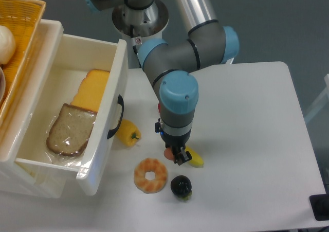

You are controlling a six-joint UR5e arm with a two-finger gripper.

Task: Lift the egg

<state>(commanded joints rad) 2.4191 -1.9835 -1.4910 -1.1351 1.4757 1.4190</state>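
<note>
A: Where is the egg [168, 153] right now?

B: Right at the gripper's fingers, with the white tabletop [247, 119] around it in view, just near of the centre. Only a pinkish sliver of it shows, because the gripper [179, 157] is right over it, hanging from the arm's blue wrist.

A: Do the jaws have it?

B: I cannot tell. They point straight down at the egg and the dark fingers hide most of it, so how wide they stand, and whether they touch it, is not visible.

A: What worries you from here?

B: Crowding. A yellow piece of fruit [195, 158] lies just right of the egg, well below the gripper. A finger that comes down on it could shove it aside.

A: And the egg itself?

B: It is smooth and rounded. If the jaws hold it off-centre, I would expect it to squirt out and roll toward the glazed doughnut [150, 175] or the dark round fruit [181, 186] near it.

A: The yellow pepper [128, 132] and open drawer [110, 93]?

B: Left of the action, apart from it; low risk.
</note>
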